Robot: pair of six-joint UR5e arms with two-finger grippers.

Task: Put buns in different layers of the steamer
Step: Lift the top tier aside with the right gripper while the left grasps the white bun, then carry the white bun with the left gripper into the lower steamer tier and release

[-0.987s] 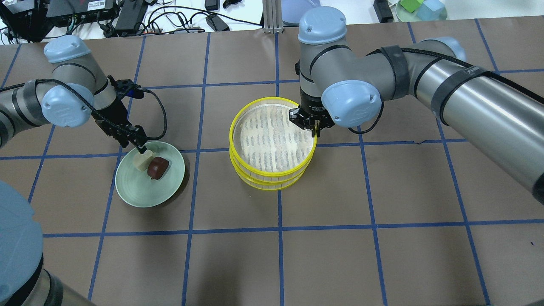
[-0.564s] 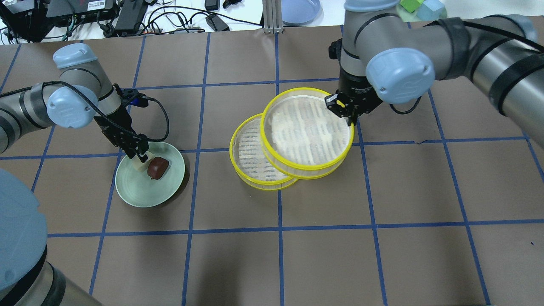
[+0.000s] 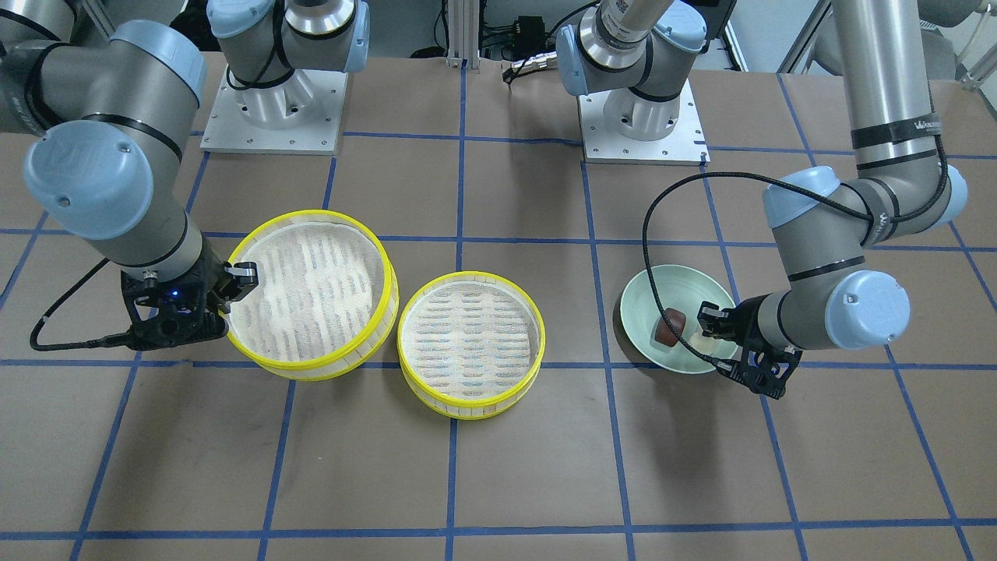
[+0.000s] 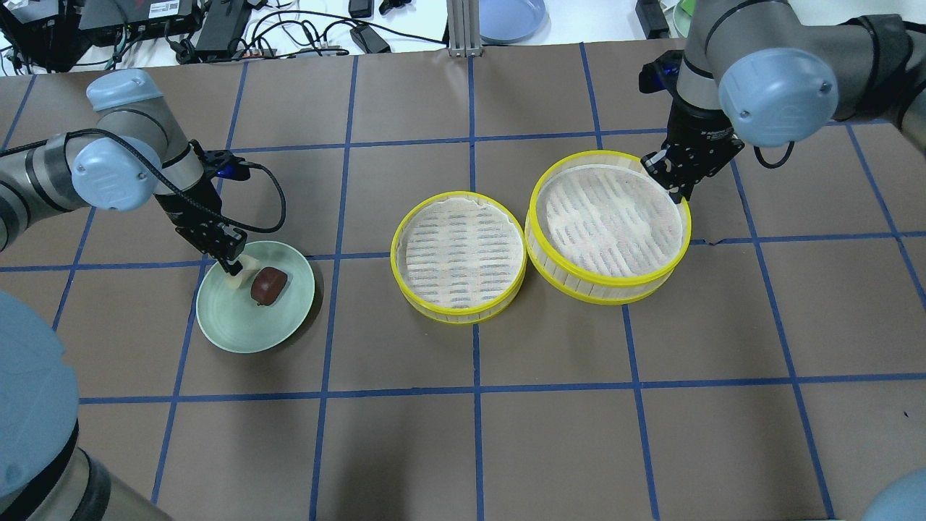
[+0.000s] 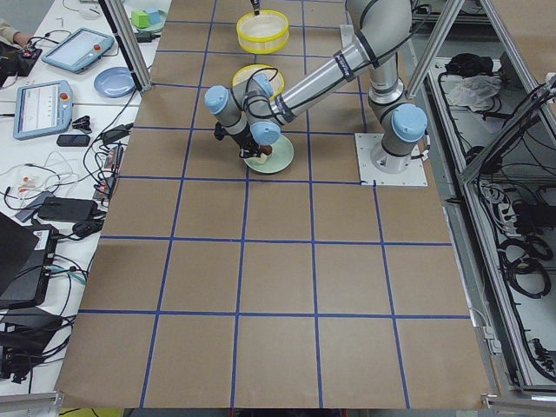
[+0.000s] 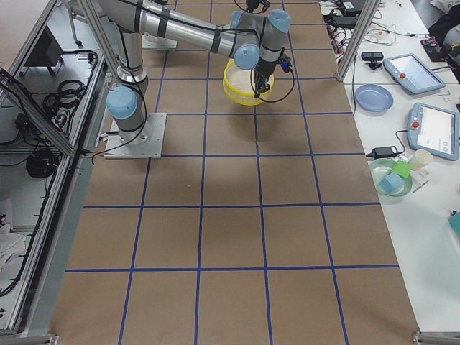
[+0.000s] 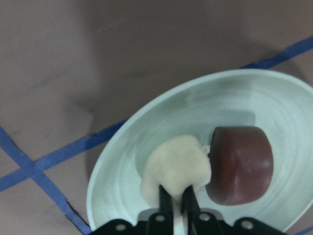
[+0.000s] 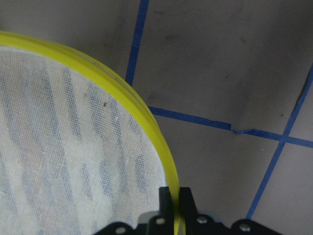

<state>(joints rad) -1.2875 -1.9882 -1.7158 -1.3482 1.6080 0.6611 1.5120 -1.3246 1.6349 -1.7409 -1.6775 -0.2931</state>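
Note:
Two yellow-rimmed steamer layers are side by side. One layer point(image 4: 458, 250) rests on the table at the centre. My right gripper point(image 4: 676, 189) is shut on the far right rim of the other layer point(image 4: 608, 217); the pinch shows in the right wrist view point(image 8: 175, 205). This layer is held clear of the table. On the pale green plate point(image 4: 239, 325) the cream-white bun point(image 4: 244, 273) lies against the reddish-brown bun point(image 4: 268, 284). My left gripper point(image 4: 233, 264) is shut on the cream-white bun point(image 7: 176, 169), which still sits on the plate.
Cables, devices and a blue plate point(image 4: 510, 14) lie beyond the table's far edge. A cable loops from the left wrist point(image 4: 278, 202) above the green plate. Both arm bases point(image 3: 642, 117) stand at the robot's side of the table.
My right gripper lifted the upper layer off the stack and carried it right, beside the lower one. My left gripper stayed at the cream-white bun on the plate.

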